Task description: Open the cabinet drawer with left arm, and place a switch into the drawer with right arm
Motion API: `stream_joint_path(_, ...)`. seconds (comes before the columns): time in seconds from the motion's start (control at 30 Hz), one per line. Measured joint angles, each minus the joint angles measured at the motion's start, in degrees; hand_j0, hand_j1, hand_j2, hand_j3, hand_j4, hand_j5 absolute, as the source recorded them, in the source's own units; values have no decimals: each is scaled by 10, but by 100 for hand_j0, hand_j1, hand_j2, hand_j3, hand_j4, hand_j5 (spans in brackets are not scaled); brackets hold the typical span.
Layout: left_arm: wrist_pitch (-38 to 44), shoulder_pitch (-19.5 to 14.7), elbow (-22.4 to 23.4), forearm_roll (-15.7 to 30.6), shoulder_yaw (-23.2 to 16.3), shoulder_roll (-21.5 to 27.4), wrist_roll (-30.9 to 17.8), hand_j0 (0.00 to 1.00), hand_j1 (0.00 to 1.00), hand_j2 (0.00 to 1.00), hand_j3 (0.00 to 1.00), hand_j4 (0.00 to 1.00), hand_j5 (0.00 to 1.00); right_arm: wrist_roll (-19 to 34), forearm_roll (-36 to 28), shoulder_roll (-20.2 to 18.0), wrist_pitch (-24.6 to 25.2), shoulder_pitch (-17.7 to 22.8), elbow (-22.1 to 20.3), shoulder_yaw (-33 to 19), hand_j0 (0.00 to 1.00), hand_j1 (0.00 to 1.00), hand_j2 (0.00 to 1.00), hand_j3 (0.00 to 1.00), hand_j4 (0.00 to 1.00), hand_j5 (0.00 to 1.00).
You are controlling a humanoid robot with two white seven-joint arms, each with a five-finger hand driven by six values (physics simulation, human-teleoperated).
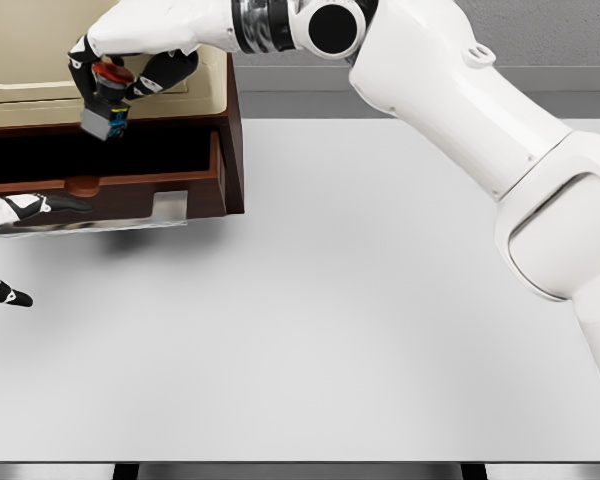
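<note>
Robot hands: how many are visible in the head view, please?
2. The right hand is above the open drawer of the cabinet, holding the switch. The left hand is at the left edge, by the drawer front, partly cut off.

Bright even light, soft shadow under drawer (100, 195), sharp render

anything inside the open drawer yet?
The drawer is pulled out, but its interior is dark shadow and nothing shows inside. The switch hangs above it in the right hand. The drawer floor is hidden by the front panel.
</note>
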Motion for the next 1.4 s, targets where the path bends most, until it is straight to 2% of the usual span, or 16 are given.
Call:
stream_joint_path(0.1, 0, 1, 0, 0, -1, 1, 0, 100, 100, 100, 100, 100, 100, -2, 3, 1, -2, 0, 2, 1, 51, 51, 51, 51, 51, 51)
stream_joint_path(0.2, 0, 2, 0, 1, -2, 2, 0, 100, 100, 100, 100, 100, 100, -2, 0, 1, -2, 0, 3, 1, 58, 58, 58, 58, 58, 58)
stream_joint_path(0.3, 0, 2, 0, 0, -2, 3, 0, 100, 100, 100, 100, 100, 100, -3, 0, 1, -3, 0, 3, 2, 60, 60, 60, 60, 60, 60)
stream_joint_path(0.43, 0, 3, 0, 0, -3, 3, 0, 100, 100, 100, 100, 100, 100, -2, -1, 1, -2, 0, 3, 1, 74, 74, 74, 74, 74, 74)
stream_joint_path(0.6, 0, 3, 1, 0, -3, 4, 0, 100, 100, 100, 100, 100, 100, -5, 1, 1, -3, 0, 3, 2, 84, 84, 84, 84, 84, 84)
stream_joint_path(0.87, 0, 4, 1, 0, -3, 4, 0, 100, 100, 100, 100, 100, 100, -3, 0, 1, 0, 0, 2, 1, 93, 93, 93, 93, 93, 93)
stream_joint_path(0.93, 0, 4, 1, 0, -4, 3, 0, 100, 100, 100, 100, 100, 100, -3, 2, 1, 0, 0, 1, 1, 99, 99, 99, 99, 99, 99)
stream_joint_path(1.4, 0, 4, 1, -1, -5, 2, -1, 100, 100, 100, 100, 100, 100, 3, 7, -1, 1, -1, -1, 1, 100, 100, 100, 100, 100, 100)
